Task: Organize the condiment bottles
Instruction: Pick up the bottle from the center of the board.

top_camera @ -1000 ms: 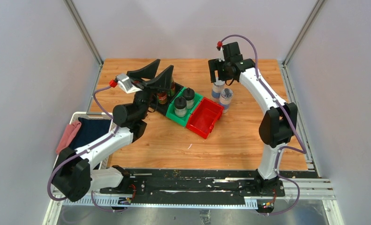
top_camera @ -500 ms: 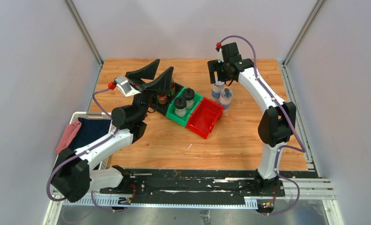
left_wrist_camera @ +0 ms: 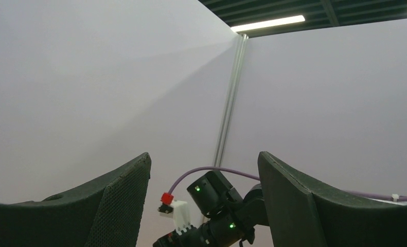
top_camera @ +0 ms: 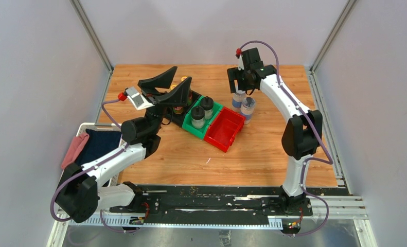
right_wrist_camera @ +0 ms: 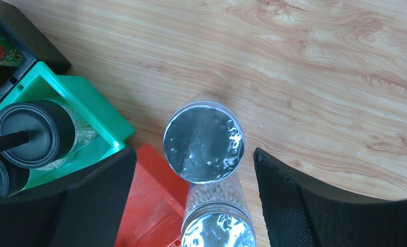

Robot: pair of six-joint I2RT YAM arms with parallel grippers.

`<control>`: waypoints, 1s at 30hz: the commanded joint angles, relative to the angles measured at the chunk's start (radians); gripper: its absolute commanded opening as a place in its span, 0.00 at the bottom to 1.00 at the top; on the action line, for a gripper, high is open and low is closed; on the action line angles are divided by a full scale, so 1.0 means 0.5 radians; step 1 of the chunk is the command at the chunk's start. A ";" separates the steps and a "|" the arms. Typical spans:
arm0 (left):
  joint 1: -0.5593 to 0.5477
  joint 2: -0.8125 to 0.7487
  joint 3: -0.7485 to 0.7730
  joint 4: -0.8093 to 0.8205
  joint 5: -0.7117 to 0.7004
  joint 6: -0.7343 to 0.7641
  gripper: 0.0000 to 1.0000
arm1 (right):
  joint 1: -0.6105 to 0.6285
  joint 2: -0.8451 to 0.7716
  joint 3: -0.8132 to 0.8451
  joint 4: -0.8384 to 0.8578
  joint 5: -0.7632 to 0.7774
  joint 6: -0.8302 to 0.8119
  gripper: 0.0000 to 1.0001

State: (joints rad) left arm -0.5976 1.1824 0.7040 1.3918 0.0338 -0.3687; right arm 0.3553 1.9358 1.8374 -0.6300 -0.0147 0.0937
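Observation:
Two silver-lidded shakers point(top_camera: 238, 99) point(top_camera: 248, 106) stand on the table right of the bins. My right gripper point(top_camera: 240, 88) is open right above them; in the right wrist view its jaws point(right_wrist_camera: 193, 154) straddle the farther shaker's lid point(right_wrist_camera: 204, 142), with the other shaker point(right_wrist_camera: 219, 226) below it. Two black-capped clear bottles point(top_camera: 207, 103) point(top_camera: 197, 114) stand in the green bin point(top_camera: 215, 110). Two yellow-capped bottles point(top_camera: 178, 107) stand in the black bin, partly hidden by my left gripper point(top_camera: 183, 73). That gripper is open, empty and raised, aimed at the wall point(left_wrist_camera: 204, 159).
An empty red bin point(top_camera: 225, 128) sits next to the green bin, close to the shakers; it also shows in the right wrist view point(right_wrist_camera: 149, 206). A white basket with dark and pink cloths point(top_camera: 88, 144) stands at the table's left edge. Grey walls enclose the table.
My left gripper has shifted and turned a little. My right gripper has edged slightly lower above the shakers. The bottles have not moved.

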 commanded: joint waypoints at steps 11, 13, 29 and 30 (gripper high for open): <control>-0.028 -0.030 -0.049 0.093 0.015 0.079 0.79 | 0.035 0.110 0.013 -0.048 0.026 -0.036 0.88; -0.031 -0.022 -0.052 0.095 0.014 0.078 0.79 | 0.035 0.116 0.015 -0.050 0.059 -0.036 0.88; -0.037 0.007 -0.055 0.109 0.015 0.081 0.79 | 0.026 0.151 0.019 -0.041 0.083 -0.048 0.65; -0.040 0.009 -0.054 0.109 0.015 0.081 0.79 | 0.023 0.151 0.019 -0.041 0.082 -0.049 0.63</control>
State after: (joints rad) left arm -0.6048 1.1831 0.6888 1.4128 0.0414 -0.3485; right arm 0.3553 1.9965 1.8374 -0.6296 0.0139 0.0799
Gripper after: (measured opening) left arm 0.789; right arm 0.664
